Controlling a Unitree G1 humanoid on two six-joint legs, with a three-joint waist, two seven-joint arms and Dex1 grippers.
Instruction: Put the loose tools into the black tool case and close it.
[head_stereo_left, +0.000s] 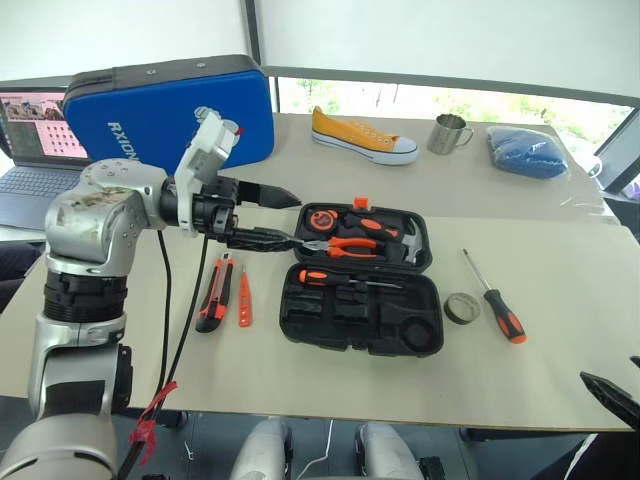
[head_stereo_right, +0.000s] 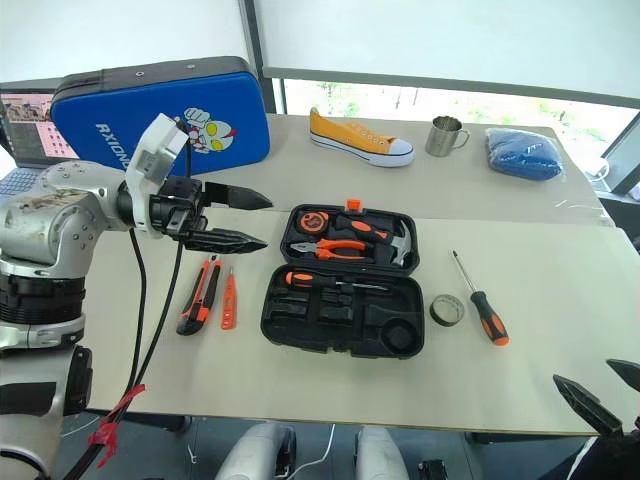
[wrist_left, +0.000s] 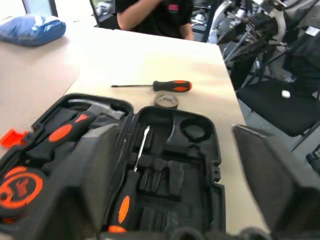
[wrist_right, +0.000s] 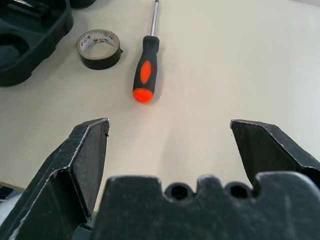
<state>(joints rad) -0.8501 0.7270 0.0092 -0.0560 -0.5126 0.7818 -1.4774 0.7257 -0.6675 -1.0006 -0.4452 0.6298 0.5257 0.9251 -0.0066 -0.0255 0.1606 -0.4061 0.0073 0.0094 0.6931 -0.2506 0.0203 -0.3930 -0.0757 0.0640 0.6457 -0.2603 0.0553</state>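
An open black moulded plastic tool case (head_stereo_left: 362, 290) lies at the middle of the pale bench (head_stereo_left: 560, 330). One orange-and-black-handled screwdriver (head_stereo_left: 340, 280) sits in the case's near half; orange-handled pliers (head_stereo_left: 345, 245) and a hammer (head_stereo_left: 400, 240) sit in its far half. Left of the case lie an orange-black utility knife (head_stereo_left: 215, 293) and, just beside it, a slim orange tester screwdriver (head_stereo_left: 244, 297). Right of the case lies a small black tape roll (head_stereo_left: 461, 308), then a second orange-and-black-handled screwdriver (head_stereo_left: 495, 298). Behind, at the far left, stands a large blue cartoon-printed case (head_stereo_right: 165, 115).
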